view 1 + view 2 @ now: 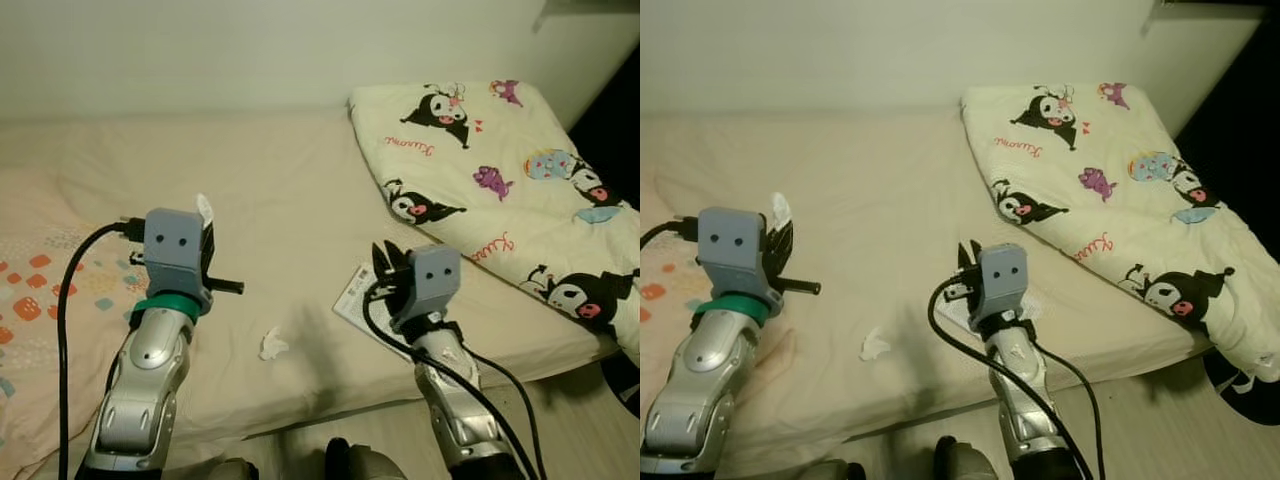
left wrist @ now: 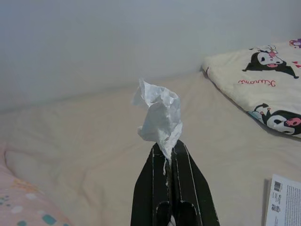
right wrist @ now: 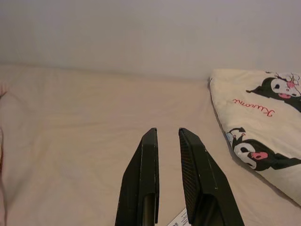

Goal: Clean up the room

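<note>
The robot stands at the foot of a bed covered in a plain cream sheet. Its left end effector is raised over the mattress at about nine o'clock in the head view, its two black fingers pressed together on a crumpled white tissue that sticks up from the tips. A second scrap of tissue lies loose on the sheet at about six o'clock, between the two arms and nearer the bed's front edge.

The right end effector hovers at about five o'clock, its fingers a narrow gap apart with nothing between them. Just under and beside it, a printed paper leaflet lies flat on the sheet near the bed's edge.

A folded cream blanket printed with black-and-white cartoon characters fills the two-to-three o'clock side of the bed, hanging slightly over the corner. At eight o'clock lies a pinkish cover with orange and teal patches.
</note>
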You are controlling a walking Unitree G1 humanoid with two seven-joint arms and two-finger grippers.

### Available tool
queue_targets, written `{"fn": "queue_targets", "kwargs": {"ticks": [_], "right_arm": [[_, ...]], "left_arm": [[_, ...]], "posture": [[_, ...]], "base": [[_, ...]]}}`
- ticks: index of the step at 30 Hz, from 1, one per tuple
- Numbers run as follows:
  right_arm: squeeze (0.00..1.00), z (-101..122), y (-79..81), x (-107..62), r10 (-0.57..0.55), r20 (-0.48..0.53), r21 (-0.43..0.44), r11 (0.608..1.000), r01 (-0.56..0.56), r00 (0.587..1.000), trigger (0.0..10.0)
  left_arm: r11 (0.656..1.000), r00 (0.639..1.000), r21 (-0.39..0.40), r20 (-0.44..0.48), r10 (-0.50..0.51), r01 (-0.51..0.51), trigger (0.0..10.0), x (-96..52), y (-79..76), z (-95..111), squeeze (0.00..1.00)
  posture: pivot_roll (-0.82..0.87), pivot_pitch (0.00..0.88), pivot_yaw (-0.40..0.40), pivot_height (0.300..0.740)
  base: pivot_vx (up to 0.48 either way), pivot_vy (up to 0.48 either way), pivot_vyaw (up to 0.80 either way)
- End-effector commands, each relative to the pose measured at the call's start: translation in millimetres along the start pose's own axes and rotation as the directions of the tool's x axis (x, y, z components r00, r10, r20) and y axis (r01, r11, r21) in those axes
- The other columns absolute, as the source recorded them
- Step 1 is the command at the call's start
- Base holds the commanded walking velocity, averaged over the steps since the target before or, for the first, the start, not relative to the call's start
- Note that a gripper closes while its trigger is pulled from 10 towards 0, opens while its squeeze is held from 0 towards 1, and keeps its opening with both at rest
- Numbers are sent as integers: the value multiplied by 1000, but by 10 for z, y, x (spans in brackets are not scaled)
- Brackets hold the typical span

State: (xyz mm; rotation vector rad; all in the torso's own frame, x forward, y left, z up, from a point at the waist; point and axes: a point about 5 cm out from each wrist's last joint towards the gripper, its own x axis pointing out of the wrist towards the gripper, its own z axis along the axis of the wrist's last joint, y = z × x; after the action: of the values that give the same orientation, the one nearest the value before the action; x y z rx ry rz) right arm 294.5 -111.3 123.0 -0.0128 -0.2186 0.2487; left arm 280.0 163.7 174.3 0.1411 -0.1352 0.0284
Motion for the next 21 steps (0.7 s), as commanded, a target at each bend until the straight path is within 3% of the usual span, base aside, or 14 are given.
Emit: {"fn": "queue_targets", "kwargs": {"ticks": [1, 21], "right_arm": [[0, -51, -6, -21, -3, -17, 1, 1000, 3, 1000, 10000], [0, -68, 28, -7, 2, -7, 12, 1000, -2, 1000, 10000]], "left_arm": [[1000, 1000, 22, -5, -3, 3, 10000, -11, -13, -31, 0], [999, 1000, 49, 5, -3, 2, 10000, -26, -16, -45, 0]], "posture": [[-34, 28, 0, 740], [-31, 37, 3, 740]], "base": [[-277, 0, 0], [-281, 0, 0]]}}
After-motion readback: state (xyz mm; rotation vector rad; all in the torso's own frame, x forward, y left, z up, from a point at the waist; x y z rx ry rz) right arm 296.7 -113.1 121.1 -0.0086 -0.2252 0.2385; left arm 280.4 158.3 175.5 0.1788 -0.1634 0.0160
